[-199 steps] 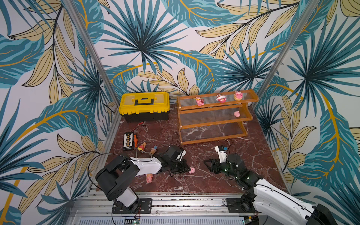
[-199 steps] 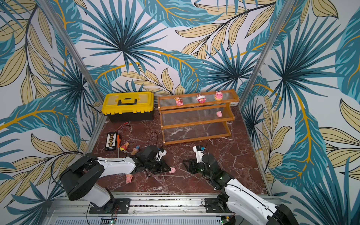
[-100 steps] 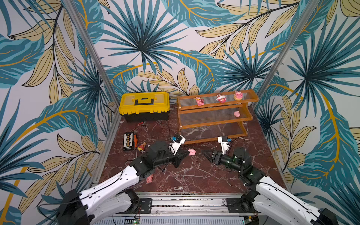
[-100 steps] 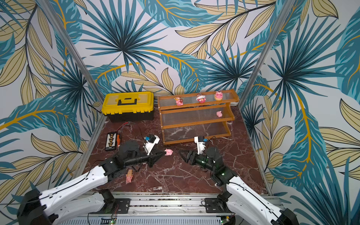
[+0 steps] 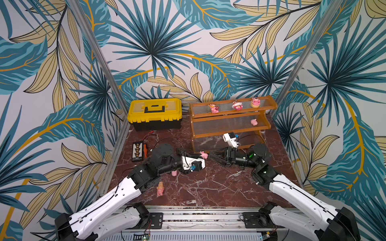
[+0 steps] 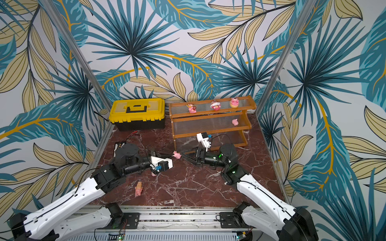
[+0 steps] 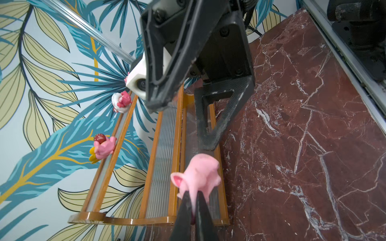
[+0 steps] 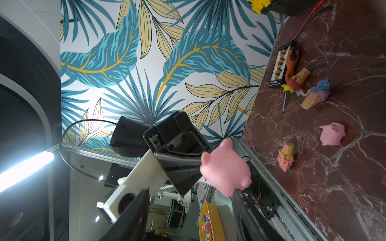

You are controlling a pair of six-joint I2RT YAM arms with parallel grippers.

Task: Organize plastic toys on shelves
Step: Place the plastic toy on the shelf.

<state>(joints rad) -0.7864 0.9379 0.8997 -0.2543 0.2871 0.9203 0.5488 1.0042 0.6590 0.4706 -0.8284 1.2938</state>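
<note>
My left gripper [image 5: 199, 155] [image 7: 193, 194] is shut on a plain pink piglet [image 5: 204, 154] [image 7: 198, 175], held in the air in front of the shelves [image 5: 227, 114]. My right gripper [image 5: 216, 159] [image 8: 190, 194] faces it, open, with one fingertip [image 8: 237, 193] right at the piglet [image 8: 226, 169]. The top tier carries three pink figures [image 5: 237, 105] and the middle tier one piglet [image 5: 253, 122]. On the table lie another piglet [image 5: 174, 173] [image 8: 332, 136], a cone figure [image 5: 160, 188] and two more cone figures [image 8: 315, 96] beside a screwdriver.
A yellow-and-black toolbox [image 5: 154, 113] stands at the back left, next to the shelves. A black bit case [image 5: 137, 149], an orange screwdriver [image 5: 145, 150] and red wires lie at the left edge. Patterned walls close in the marble table [image 5: 208, 187] on three sides.
My left gripper has lifted the piglet off the table and carried it back toward the shelves. My right gripper has risen and now meets it tip to tip.
</note>
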